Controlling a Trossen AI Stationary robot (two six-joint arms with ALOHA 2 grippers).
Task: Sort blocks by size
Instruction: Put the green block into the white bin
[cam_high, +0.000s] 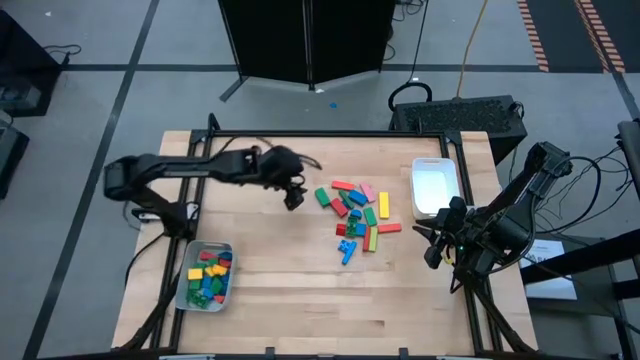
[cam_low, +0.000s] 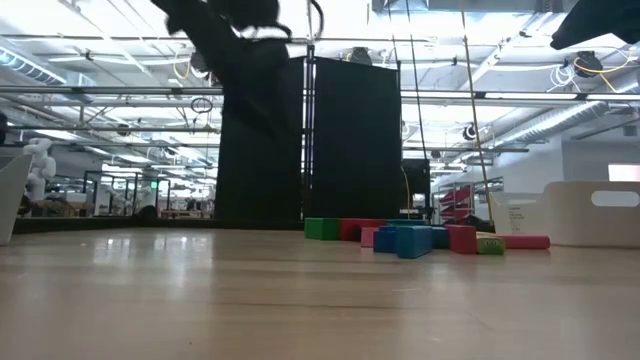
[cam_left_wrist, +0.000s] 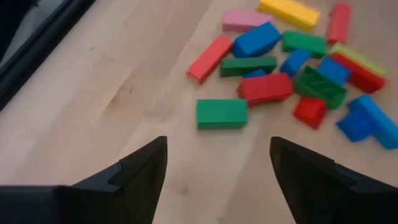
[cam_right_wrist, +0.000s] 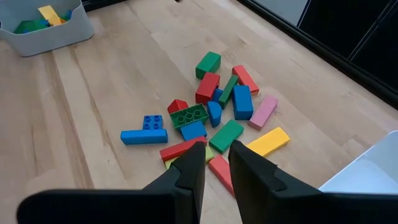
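The pale wooden surface (cam_high: 290, 270) carries the blocks (cam_high: 356, 212) in a loose pile right of centre in the high view, with more already in the grey tray (cam_high: 182, 290) at lower left. My left gripper (cam_high: 292, 196) hangs just left of the pile, fingers apart and empty; the green block (cam_left_wrist: 222, 114) lies nearest. It looks light, rigid and smooth, so I judge its long flat sides the best hold. My right gripper (cam_high: 437, 246) waits at right, fingers nearly together

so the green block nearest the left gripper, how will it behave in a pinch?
The green block looks rigid with flat faces, so it probably won't roll or deform. Its smooth faces might slip. It lies at the pile's edge, so most neighbours likely stay put.
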